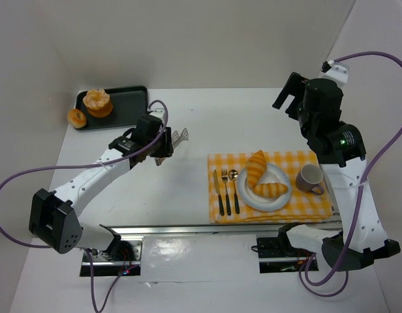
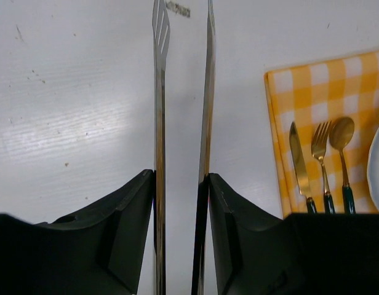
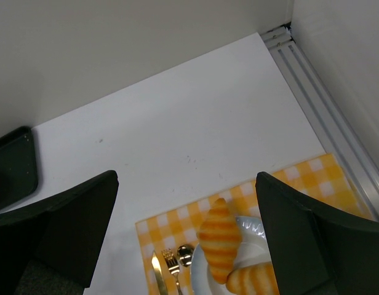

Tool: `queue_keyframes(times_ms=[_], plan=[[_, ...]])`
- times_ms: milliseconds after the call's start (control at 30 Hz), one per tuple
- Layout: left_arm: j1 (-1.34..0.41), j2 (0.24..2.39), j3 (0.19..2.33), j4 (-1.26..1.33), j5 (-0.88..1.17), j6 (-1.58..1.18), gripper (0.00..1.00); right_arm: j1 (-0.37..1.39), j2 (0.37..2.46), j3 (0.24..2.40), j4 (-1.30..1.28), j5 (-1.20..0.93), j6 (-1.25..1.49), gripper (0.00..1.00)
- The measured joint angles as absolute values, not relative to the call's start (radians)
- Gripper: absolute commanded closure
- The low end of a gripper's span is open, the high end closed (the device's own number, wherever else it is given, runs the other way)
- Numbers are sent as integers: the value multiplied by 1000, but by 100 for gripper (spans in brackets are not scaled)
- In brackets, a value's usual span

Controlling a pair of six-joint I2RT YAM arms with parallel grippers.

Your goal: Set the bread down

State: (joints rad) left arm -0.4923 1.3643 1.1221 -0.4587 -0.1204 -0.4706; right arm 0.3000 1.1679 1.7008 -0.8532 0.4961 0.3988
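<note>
Top view. Left gripper [image 1: 165, 145] was clamped on metal tongs [image 1: 180, 135], which pointed out over bare table towards the right. The tong tips held nothing. Dark tray [image 1: 132, 98] sat in the far left corner with a large round bun [image 1: 97, 102] and a small bun [image 1: 76, 118] at its left end. Yellow checked placemat [image 1: 312, 207] lay in front of the right arm, well apart from the tray. On it stood a white plate [image 1: 277, 173] carrying two croissants: one [image 1: 256, 166] leaning over the far rim, the other [image 1: 270, 190] lying across the near side. Knife [image 1: 217, 191], fork [image 1: 226, 189] and spoon [image 1: 234, 189] lay left of the plate, and a mug [image 1: 310, 178] stood to its right. Right gripper [image 1: 289, 91] was raised beyond the placemat, jaws spread.

Left wrist. Both fingers pressed the tong handles. The two blades ran up the frame slightly apart, with only table between them. Cutlery and the plate edge showed at right.

Right wrist. Fingers were wide apart and gripped nothing. The croissants and plate were below, with a tray corner at far left.
</note>
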Motion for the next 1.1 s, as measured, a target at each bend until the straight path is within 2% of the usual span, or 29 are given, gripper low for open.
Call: queue_keyframes(times_ms=[500, 933, 1100], plan=[[-485, 1374, 1060, -283, -179, -471, 48, 300, 1175, 1660, -847, 493, 403, 0], [-485, 1503, 1052, -194, -226, -532, 52, 300, 1202, 1648, -838, 489, 403, 0], [-492, 1525, 1040, -191, -266, -535, 47, 300, 1216, 1648, -836, 488, 403, 0]])
